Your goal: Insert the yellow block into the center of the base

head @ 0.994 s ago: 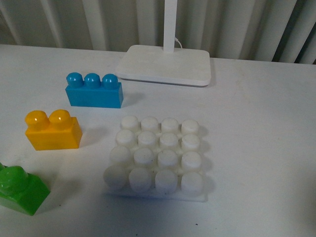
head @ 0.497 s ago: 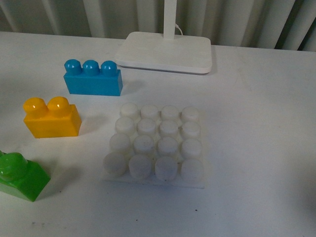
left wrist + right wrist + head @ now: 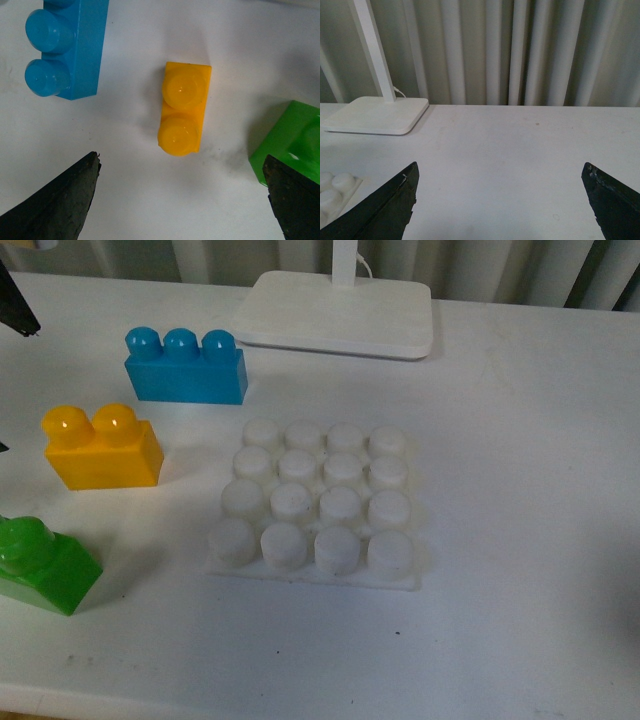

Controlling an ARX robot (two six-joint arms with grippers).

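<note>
The yellow block (image 3: pixel 100 448) stands on the white table, left of the base (image 3: pixel 310 578), which is a white studded plate with nothing on it. In the left wrist view the yellow block (image 3: pixel 184 115) lies studs up just beyond the gap of my left gripper (image 3: pixel 181 165). That gripper is open, empty and above the table. My right gripper (image 3: pixel 500 170) is open and empty over bare table, with a corner of the base (image 3: pixel 332 192) at the edge of its view. A dark part of the left arm (image 3: pixel 15 305) shows at the front view's upper left.
A blue three-stud brick (image 3: pixel 186 367) stands behind the yellow block, and a green brick (image 3: pixel 40 565) in front of it. They flank the block in the left wrist view, blue (image 3: pixel 70 45) and green (image 3: pixel 295 145). A white lamp stand (image 3: pixel 338 315) sits behind the base. Curtains hang behind the table.
Everything on the table has slid upward in the front view as the view shifted. A dark part of the left arm has come into view at the upper left.
</note>
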